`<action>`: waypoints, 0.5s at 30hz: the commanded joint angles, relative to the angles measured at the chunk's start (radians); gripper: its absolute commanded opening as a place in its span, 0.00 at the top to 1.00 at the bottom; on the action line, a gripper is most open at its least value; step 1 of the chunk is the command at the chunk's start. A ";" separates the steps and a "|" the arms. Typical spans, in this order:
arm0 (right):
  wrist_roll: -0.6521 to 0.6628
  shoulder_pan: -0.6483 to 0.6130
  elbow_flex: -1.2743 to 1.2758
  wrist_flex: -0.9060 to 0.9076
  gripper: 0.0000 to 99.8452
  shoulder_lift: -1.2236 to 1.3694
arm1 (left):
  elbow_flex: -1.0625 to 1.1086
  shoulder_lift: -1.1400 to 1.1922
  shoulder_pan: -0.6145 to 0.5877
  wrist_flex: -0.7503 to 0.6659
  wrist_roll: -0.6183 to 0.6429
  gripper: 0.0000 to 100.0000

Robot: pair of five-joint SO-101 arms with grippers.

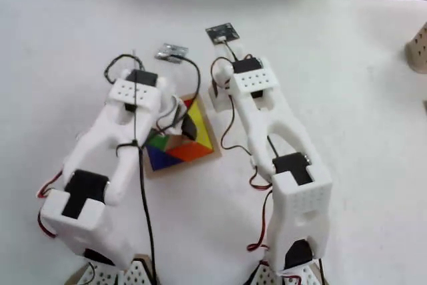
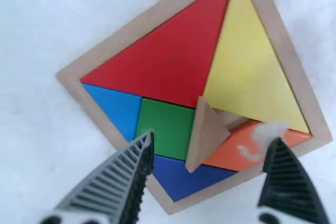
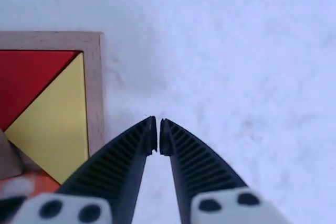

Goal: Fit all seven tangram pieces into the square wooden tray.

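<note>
The white table (image 1: 347, 65) carries everything. Two white arms stand side by side at its near edge and stretch toward the far edge: the left arm (image 1: 113, 158) and the right arm (image 1: 280, 138).

Between them lies the square wooden tray (image 1: 183, 166), a little left of the table's middle and turned slightly, so that one side roughly faces the far edge. The left arm's forward end hangs over the tray's left half.

In the left wrist view, six coloured pieces lie flat inside the tray (image 2: 157, 18). They are a big red triangle (image 2: 163, 61), a big yellow triangle (image 2: 252, 72) edge to edge with it, an orange piece (image 2: 236, 150), a dark blue piece (image 2: 184, 179), a green square (image 2: 165, 124) and a light blue triangle (image 2: 118, 108).

The seventh piece, a plain wooden triangle (image 2: 207, 129), is not seated. It sits tilted on top, across the seam between the green square and the orange piece, with one corner against the yellow triangle.

The left gripper (image 2: 210, 142) hovers over that spot with its fingers spread wide. The wooden triangle lies between them, closer to neither and gripped by none.

The right gripper (image 3: 157, 129) has its tips pressed together on nothing. It sits over bare table just beside the tray's rim (image 3: 94, 87), off the yellow triangle's side.

Toward the far edge lie two small circuit boards (image 1: 172, 52) (image 1: 222, 32) on their wires. A beige object (image 1: 419, 48) stands at the right edge.
</note>
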 commanded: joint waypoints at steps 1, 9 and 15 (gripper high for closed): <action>-0.014 0.007 -0.035 0.019 0.98 -0.077 | -0.023 -0.071 -0.085 -0.018 0.069 0.69; -0.014 -0.091 -0.011 0.148 0.98 -0.162 | -0.023 -0.091 -0.239 -0.107 0.109 0.84; -0.014 -0.186 0.077 0.137 0.98 -0.191 | -0.017 -0.087 -0.417 -0.259 0.382 0.91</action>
